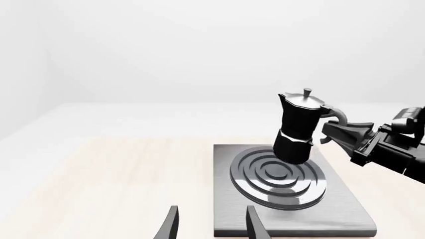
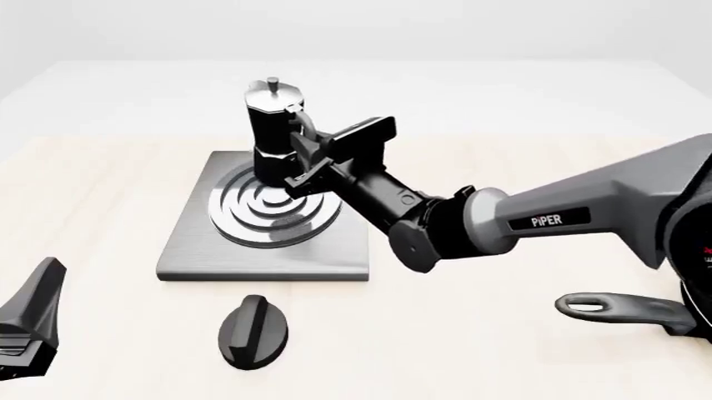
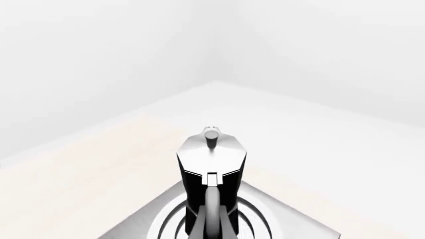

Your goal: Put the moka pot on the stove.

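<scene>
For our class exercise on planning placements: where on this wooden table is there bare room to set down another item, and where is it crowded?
Free: the pale wooden table left of the grey square metal stove, and the stretch between the black oval knob and black frying pan handle. Crowded: the ring burner, where the right gripper holds the black faceted moka pot.

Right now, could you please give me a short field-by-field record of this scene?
moka pot: upright on the ring burner, toward its far side
stove: flat grey plate on the table
right gripper: at the pot's handle; whether its fingers press the handle is unclear
left gripper: open, holding nothing, short of the stove
black knob: on the table, on the near side of the stove
frying pan: handle only, near the right arm's base
</scene>
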Tool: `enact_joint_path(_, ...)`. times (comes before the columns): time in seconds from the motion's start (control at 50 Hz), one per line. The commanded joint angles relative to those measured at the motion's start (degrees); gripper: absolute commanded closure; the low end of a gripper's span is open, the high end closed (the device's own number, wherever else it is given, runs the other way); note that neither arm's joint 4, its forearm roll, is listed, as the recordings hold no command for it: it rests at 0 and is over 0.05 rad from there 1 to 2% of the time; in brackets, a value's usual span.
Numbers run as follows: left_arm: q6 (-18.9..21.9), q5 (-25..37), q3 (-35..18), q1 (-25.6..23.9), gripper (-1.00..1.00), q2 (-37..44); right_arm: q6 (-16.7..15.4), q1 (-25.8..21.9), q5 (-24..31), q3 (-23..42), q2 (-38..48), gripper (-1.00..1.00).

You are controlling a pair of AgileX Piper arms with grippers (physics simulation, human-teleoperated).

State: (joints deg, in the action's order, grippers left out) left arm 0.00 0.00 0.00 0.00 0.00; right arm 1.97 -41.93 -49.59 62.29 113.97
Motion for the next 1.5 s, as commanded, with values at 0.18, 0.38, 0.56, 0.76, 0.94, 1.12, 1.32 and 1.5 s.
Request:
enact_joint_path(0.18, 0.0, 0.0, 0.0, 0.0, -1.00, 0.0, 0.5, -0.4, 0.1, 1.9, 2.0, 1.00)
enact_joint_path(0.38, 0.0, 0.0, 0.0, 0.0, -1.00, 0.0, 0.6, -0.6, 0.6, 2.3, 2.7, 1.00)
enact_joint_path(0.56, 0.0, 0.0, 0.0, 0.0, -1.00, 0.0, 0.5, -0.4, 0.7, 2.5, 3.5, 1.00)
enact_joint_path(0.76, 0.0, 0.0, 0.0, 0.0, -1.00, 0.0, 0.5, -0.7, 1.0, 2.3, 3.4, 1.00)
enact_joint_path(0.94, 0.0, 0.0, 0.0, 0.0, -1.00, 0.0, 0.4, -0.8, 1.4, 2.5, 3.9, 1.00)
enact_joint_path(1.12, 0.0, 0.0, 0.0, 0.0, -1.00, 0.0, 0.4, -1.2, 1.7, 2.6, 4.5, 1.00)
enact_joint_path(1.32, 0.0, 0.0, 0.0, 0.0, -1.00, 0.0, 0.4, -1.2, 1.9, 2.8, 5.0, 1.00)
enact_joint_path(1.5, 0.0, 0.0, 0.0, 0.0, -1.00, 0.0, 0.4, -1.2, 2.1, 3.1, 5.5, 1.00)
